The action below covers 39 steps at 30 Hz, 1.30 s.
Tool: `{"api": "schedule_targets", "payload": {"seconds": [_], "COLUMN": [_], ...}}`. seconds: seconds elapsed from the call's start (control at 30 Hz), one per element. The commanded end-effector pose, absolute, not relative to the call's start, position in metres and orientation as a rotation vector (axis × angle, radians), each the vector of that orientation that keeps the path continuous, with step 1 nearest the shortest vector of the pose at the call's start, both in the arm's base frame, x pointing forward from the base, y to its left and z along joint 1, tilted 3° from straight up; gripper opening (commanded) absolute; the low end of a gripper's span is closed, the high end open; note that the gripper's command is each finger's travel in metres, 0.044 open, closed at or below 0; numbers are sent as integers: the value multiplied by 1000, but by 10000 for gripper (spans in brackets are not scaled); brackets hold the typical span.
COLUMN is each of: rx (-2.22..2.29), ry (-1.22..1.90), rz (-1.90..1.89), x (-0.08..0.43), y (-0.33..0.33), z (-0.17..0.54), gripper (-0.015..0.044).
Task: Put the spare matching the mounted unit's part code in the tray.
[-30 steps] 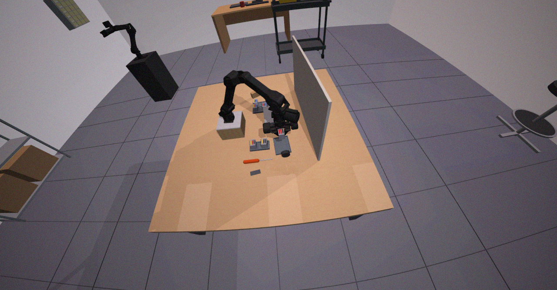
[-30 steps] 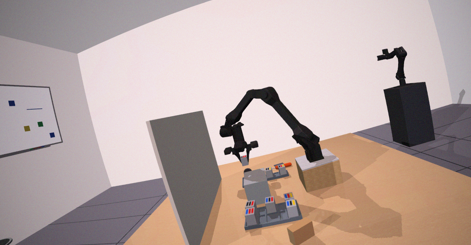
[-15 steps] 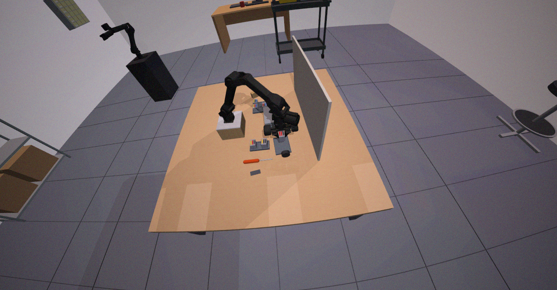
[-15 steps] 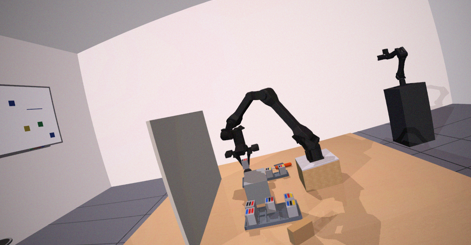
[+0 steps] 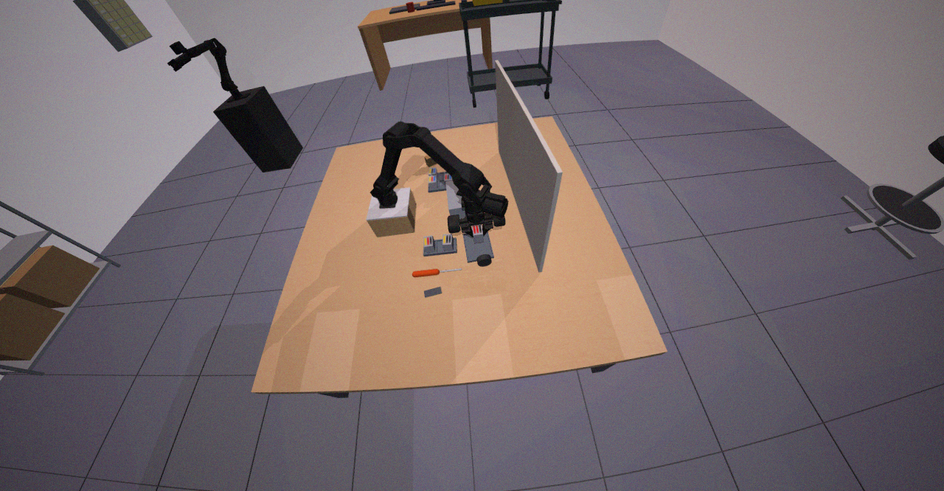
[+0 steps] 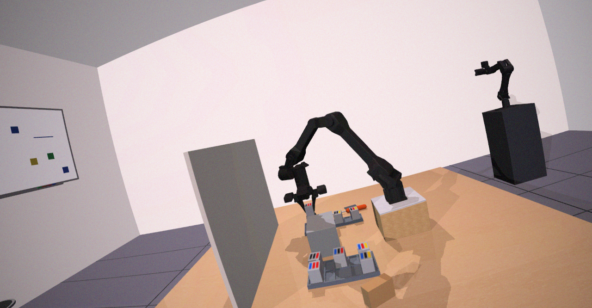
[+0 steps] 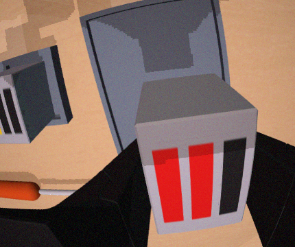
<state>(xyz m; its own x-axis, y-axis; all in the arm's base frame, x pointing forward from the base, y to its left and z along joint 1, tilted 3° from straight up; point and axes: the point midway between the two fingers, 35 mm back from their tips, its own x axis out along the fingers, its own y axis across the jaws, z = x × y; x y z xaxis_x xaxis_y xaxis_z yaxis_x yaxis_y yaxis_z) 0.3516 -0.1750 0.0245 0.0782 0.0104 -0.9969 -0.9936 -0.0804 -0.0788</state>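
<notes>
Red-red-black striped spare [image 5: 477, 231] [image 6: 308, 209] [image 7: 197, 171] is pinched in my gripper [image 5: 476, 229] [image 6: 309, 212] [image 7: 188, 137], guys, right over the blue-grey tray [image 5: 479, 251] [image 7: 114, 79]. Orange screwdriver [image 5: 426, 273] [image 6: 361, 207] [image 7: 12, 190] lies near the tray, on the wooden table [image 5: 396, 336] [image 6: 438, 206] [image 7: 271, 44].

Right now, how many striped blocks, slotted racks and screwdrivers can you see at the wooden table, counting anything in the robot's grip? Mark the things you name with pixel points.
Striped blocks [image 5: 428, 242] [image 5: 446, 240] [image 5: 477, 231] [image 6: 314, 255] [image 6: 315, 272] [image 6: 339, 257] [image 6: 363, 246] [image 6: 366, 262] [image 6: 336, 215] [image 6: 354, 213] [image 6: 309, 210] [image 7: 22, 106] [image 7: 200, 127]: 8
Slotted racks [image 5: 440, 251] [image 5: 436, 189] [image 6: 343, 280] [image 6: 351, 222] [image 7: 62, 111]: 2
Screwdriver [image 5: 425, 272] [image 6: 361, 206] [image 7: 12, 189]: 1
Total: 11
</notes>
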Motion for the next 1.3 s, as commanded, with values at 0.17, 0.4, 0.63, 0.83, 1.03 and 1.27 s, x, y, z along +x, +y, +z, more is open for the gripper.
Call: {"api": "schedule_targets", "payload": {"seconds": [0.17, 0.4, 0.63, 0.83, 1.03, 1.27], "rx": [-1293, -1293, -1293, -1293, -1293, -1293], "ry": [1104, 1104, 1104, 1104, 1104, 1104], "rz": [1210, 1210, 1210, 1210, 1210, 1210], "x": [352, 352, 352, 351, 351, 350], "y": [-174, -173, -172, -172, -171, -170], "z": [13, 5, -3, -11, -18, -26], "gripper": [0, 0, 0, 0, 0, 0]}}
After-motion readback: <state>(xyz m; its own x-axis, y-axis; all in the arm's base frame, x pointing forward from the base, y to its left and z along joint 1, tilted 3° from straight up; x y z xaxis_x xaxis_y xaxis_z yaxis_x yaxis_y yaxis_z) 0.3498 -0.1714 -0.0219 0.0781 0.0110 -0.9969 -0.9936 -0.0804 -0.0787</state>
